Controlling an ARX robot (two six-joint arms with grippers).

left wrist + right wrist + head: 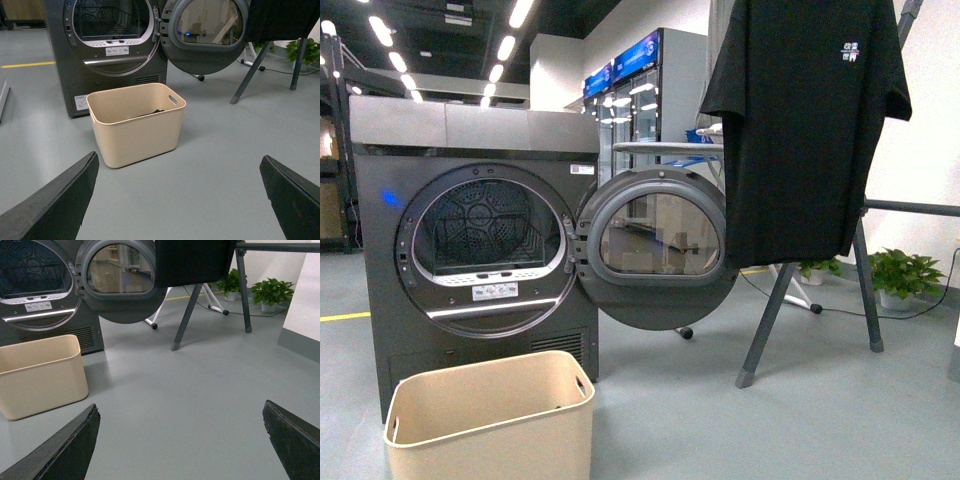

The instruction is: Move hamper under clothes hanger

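Note:
The beige hamper [495, 425] stands on the floor in front of the dark grey dryer [470, 250]. It also shows in the left wrist view [136, 125], with something dark lying inside, and in the right wrist view [40, 375]. The clothes hanger [860, 290] stands at the right with a black T-shirt [810, 120] on it; its legs show in the left wrist view [252, 70] and the right wrist view [187, 315]. My left gripper [180, 200] is open and empty, short of the hamper. My right gripper [180, 440] is open and empty over bare floor.
The dryer door [658, 248] hangs open toward the hanger. Potted plants [905, 275] and a cable lie behind the rack. A white cabinet edge [305, 310] stands at the right. Grey floor [200, 380] stretches between hamper and rack.

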